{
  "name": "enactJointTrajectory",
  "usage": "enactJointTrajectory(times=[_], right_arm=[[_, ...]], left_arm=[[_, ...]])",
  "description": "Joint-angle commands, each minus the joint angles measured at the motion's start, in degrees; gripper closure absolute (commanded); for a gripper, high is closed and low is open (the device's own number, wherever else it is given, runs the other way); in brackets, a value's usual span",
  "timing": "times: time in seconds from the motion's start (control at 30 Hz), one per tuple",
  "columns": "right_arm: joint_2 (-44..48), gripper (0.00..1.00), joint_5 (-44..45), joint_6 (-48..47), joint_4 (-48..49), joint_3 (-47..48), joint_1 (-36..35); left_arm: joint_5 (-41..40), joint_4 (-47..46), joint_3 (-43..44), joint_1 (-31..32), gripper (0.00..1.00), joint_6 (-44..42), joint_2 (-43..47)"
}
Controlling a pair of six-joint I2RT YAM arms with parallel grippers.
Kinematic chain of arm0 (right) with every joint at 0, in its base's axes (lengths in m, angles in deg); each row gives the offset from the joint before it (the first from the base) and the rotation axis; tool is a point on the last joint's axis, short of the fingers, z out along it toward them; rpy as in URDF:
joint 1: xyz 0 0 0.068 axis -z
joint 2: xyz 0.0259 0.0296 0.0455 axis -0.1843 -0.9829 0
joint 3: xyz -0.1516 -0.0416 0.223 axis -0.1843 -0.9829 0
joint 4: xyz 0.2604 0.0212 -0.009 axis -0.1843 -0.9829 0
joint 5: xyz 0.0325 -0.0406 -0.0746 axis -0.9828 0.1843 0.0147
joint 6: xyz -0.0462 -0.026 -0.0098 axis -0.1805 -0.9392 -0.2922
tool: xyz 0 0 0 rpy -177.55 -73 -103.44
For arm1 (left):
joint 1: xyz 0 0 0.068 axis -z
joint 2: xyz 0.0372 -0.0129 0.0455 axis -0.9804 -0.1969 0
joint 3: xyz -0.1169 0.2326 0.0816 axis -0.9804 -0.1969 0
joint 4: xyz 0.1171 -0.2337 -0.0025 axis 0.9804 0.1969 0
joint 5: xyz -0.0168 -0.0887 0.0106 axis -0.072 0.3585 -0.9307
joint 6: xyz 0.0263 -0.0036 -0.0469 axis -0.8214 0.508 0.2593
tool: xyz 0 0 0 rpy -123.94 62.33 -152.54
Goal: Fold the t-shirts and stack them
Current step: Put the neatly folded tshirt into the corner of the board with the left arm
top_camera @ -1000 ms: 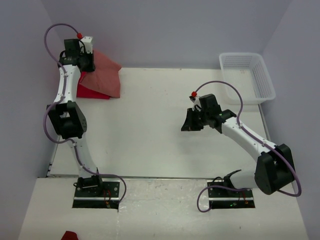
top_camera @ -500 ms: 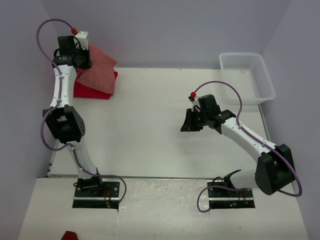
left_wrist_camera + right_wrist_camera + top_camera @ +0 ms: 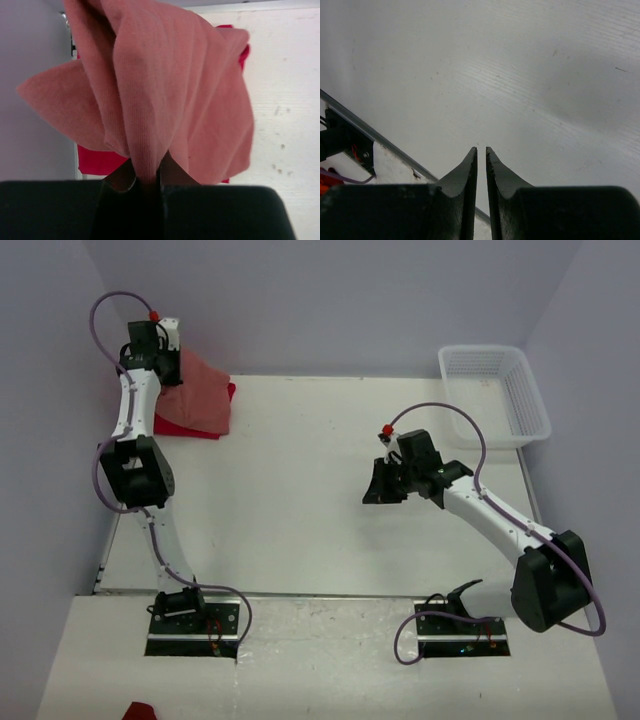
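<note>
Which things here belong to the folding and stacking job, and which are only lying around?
Part of the job:
- pink t-shirt, pinched in the left gripper
- red t-shirt, lying below it at the far left corner

Only lying around:
- white mesh basket, at the far right
- small red thing near the left arm's base, too small to identify

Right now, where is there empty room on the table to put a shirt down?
The widest bare patch is the table's middle, between the red t-shirt and the right gripper. The strip between that gripper and the white basket is bare but narrower. Crowded: the far left corner, where the left gripper holds the pink t-shirt over the red one.
</note>
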Motion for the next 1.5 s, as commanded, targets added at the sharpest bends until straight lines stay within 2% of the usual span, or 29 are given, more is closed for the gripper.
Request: enactJointTrajectory(times=[0.0, 0.37, 0.47, 0.53, 0.57, 0.63, 0.67, 0.73, 0.77, 0.8, 0.9, 0.97, 1.07, 1.17, 1.3, 1.37, 1.4, 1.47], right_arm=[[1.72, 0.87, 0.32, 0.51, -0.92, -0.91, -0.46], [-0.13, 0.87, 0.24, 0.17, -2.5, 1.89, -0.98], [-1.18, 0.87, -0.29, 0.08, -2.59, 1.99, -0.98], [-1.88, 0.88, -0.73, 0.25, -2.33, 1.38, -0.98], [-1.97, 0.88, -1.78, 0.25, -2.16, 1.28, -0.98], [-2.5, 0.88, -1.62, 0.25, -1.98, 0.93, -0.98], [-2.94, 0.88, -1.61, -0.01, -1.8, 0.93, -0.98], [-3.56, 0.88, -1.96, -0.02, -1.19, 0.58, -0.98], [-3.82, 0.88, -3.01, 0.16, -0.06, 0.06, -0.98], [-4.43, 0.88, -3.54, 0.34, 1.0, -0.12, -0.98], [-5.05, 0.89, -4.33, 0.69, 1.89, -0.56, -1.16], [-4.62, 0.89, -4.43, 0.87, 2.85, -1.0, -1.07], [-4.09, 0.89, -5.13, 0.95, 4.08, -2.05, -1.16], [-3.47, 0.89, -5.92, 1.57, 4.87, -3.02, -1.16], [-0.14, 0.88, -5.39, 1.75, 5.32, -4.34, -1.42], [1.01, 0.87, -2.69, 1.48, 4.36, -4.43, -1.51], [1.53, 0.87, -1.45, 0.79, 4.09, -4.17, -1.51], [3.12, 0.86, 2.92, -0.8, 3.39, -3.64, -1.6]], left_arm=[[-5.57, -3.26, 3.55, -0.97, 1.0, -2.67, -2.94], [-16.12, -9.42, 3.91, -1.58, 1.0, -6.62, -12.16], [-18.59, -13.46, 1.64, -1.93, 1.0, -7.15, -12.7], [-22.34, -20.64, -1.26, -2.11, 1.0, -7.06, -12.09], [-23.76, -22.77, -2.5, -2.28, 0.96, -7.15, -11.65], [-30.08, -29.08, -6.44, -2.29, 0.68, -7.76, -8.68], [-31.15, -37.38, -12.81, -2.29, 0.45, -7.68, -7.18], [-29.24, -45.6, -18.74, -2.11, 0.35, -8.03, -2.01], [-27.75, -52.17, -24.16, -2.11, 0.23, -7.51, 1.15], [-26.86, -54.58, -26.65, -2.02, 0.0, -6.72, 2.49], [-25.45, -59.43, -30.71, -0.89, 0.0, -6.35, 8.63], [-27.81, -63.47, -33.26, 0.35, 0.0, -7.5, 11.54], [-31.06, -67.42, -34.5, 3.51, 0.0, -11.36, 16.47], [-32.74, -66.56, -32.66, 6.76, 0.0, -14.0, 20.07], [-30.99, -59.1, -28.18, 9.75, 0.0, -11.73, 21.84], [-29.76, -51.73, -25.45, 10.45, 0.0, -8.57, 21.49], [-28.8, -49.96, -25.19, 11.33, 0.0, -4.21, 21.75], [-26.77, -45.56, -26.06, 11.25, 0.13, -0.57, 22.45]])
